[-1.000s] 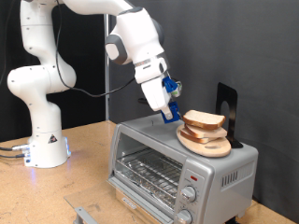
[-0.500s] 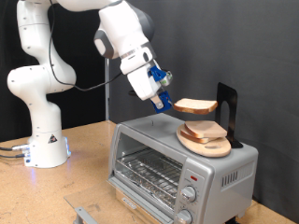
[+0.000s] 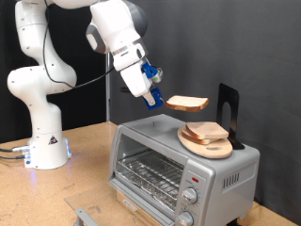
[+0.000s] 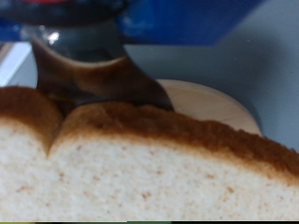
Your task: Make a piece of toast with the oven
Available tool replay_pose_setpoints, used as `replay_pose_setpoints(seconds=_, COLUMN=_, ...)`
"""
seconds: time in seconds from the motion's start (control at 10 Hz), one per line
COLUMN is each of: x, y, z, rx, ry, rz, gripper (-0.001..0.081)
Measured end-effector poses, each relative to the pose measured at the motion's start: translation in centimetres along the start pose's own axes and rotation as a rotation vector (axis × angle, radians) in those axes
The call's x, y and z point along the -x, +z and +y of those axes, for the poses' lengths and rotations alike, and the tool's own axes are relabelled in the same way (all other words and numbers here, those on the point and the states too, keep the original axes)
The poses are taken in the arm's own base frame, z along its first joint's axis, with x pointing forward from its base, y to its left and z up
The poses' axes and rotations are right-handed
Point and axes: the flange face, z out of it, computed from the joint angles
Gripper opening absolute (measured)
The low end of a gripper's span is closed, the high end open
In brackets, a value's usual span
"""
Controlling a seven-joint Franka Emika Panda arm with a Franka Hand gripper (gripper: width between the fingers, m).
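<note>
Up in the air above the oven (image 3: 179, 169), the tool (image 3: 161, 100) is closed on one edge of the piece of toast (image 3: 187, 104), which sticks out roughly level toward the exterior view's right. That slice is thin and pale on its face, with a light-brown crust along the rim; in the wrist view the piece of toast (image 4: 140, 173) fills the lower half of the picture, its crumb creamy and its crust darker brown with a notch near one end. Blue parts of the tool sit just behind it, and a dark finger (image 4: 89, 65) presses on the crust.

Below and a little toward the exterior view's right, a round wooden plate (image 3: 209, 147) rests on the oven's roof with another slice of bread (image 3: 205, 131) lying on it. A black upright stand (image 3: 227, 113) rises just behind the plate. The oven is silver-grey, its glass door folded down open, showing the wire rack (image 3: 150, 173) inside, with two round knobs (image 3: 186, 207) at its front. It sits on the wooden table (image 3: 75, 179), where the white robot base (image 3: 42, 141) stands toward the exterior view's left
</note>
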Motion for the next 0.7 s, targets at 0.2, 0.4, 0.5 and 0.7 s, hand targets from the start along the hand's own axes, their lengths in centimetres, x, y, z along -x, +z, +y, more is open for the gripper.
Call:
replay_pose_setpoints(seconds=0.2, x=1.0, y=-0.5, z=2.2, rx=-0.006, ry=-0.002, rz=0.002, gripper=0.0425)
replay_pose_setpoints(seconds=0.4, x=2.4, y=-1.7, z=4.9, rx=-0.02, ry=-0.015, rz=-0.016, gripper=0.0425)
replay_pose_setpoints(seconds=0.5, x=3.2, y=-2.4, z=6.1, rx=-0.036, ry=-0.028, rz=-0.035, gripper=0.0425)
replay_pose_setpoints(seconds=0.7, x=4.7, y=-3.8, z=8.5, rx=-0.053, ry=-0.041, rz=-0.056, gripper=0.0425)
